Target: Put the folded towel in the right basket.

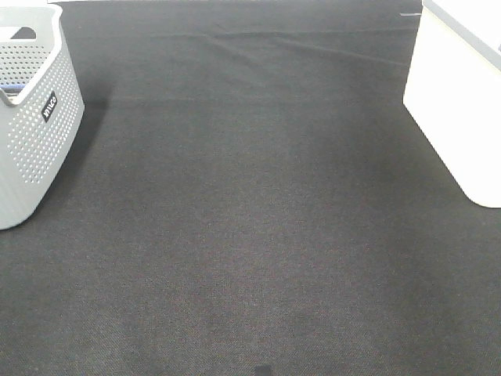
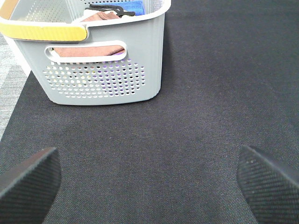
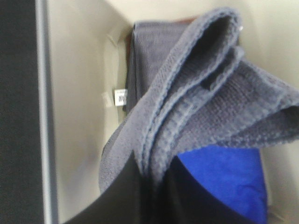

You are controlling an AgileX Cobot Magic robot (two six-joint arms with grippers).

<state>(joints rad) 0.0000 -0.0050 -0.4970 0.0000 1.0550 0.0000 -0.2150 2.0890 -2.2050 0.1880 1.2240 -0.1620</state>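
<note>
In the right wrist view my right gripper (image 3: 154, 184) is shut on the folded grey-blue towel (image 3: 210, 107). The towel hangs from the jaws over the inside of the white right basket (image 3: 79, 116). Below it in that basket lie a bright blue towel (image 3: 224, 177) and another grey towel (image 3: 149, 51). The right basket (image 1: 458, 102) shows at the right edge of the exterior high view; its inside and both grippers are out of that view. My left gripper (image 2: 149, 186) is open and empty, low over the dark mat, facing the grey left basket (image 2: 103, 70).
The grey perforated left basket (image 1: 35, 133) stands at the far left with a pinkish towel (image 2: 88, 50) and a blue cloth (image 2: 133, 5) inside. A dark mat (image 1: 250, 219) covers the table between the two baskets.
</note>
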